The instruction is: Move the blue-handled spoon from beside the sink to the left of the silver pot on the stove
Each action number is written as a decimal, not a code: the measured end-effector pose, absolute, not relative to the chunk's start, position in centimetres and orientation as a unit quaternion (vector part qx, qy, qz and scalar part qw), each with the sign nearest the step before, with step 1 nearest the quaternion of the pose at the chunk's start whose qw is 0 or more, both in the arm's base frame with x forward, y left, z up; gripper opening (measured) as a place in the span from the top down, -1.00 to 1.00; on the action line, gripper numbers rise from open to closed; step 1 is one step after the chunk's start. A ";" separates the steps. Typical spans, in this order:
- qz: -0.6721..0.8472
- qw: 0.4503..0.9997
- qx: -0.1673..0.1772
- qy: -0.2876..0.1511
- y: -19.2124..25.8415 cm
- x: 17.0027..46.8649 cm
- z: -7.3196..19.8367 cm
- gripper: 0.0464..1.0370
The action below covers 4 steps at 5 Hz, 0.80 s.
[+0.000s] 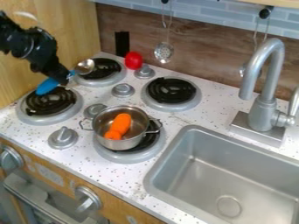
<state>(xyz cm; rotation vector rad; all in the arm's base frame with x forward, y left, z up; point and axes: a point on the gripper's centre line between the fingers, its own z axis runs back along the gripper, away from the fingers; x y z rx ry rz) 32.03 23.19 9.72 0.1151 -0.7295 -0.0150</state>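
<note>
I've got my gripper (65, 79) pinching the blue-handled spoon (46, 86) by the left burners. I think the grabbing is done, and putting it down is left.

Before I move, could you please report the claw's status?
Claw holding blue-handled spoon over the stove. Nearby: red toy, pot holding orange toy.

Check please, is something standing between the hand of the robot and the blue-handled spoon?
Nothing visible stands between them: the hand is right at the blue handle of the spoon, near the leftmost burner. The metal pot is off to the side, not between them.
</note>
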 end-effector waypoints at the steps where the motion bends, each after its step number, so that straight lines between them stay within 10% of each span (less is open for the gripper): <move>1: -0.018 0.936 0.061 -0.345 23.2 30.9 8.3 0.23; 4: 0.017 0.946 0.031 -0.321 25.7 27.6 4.3 0.23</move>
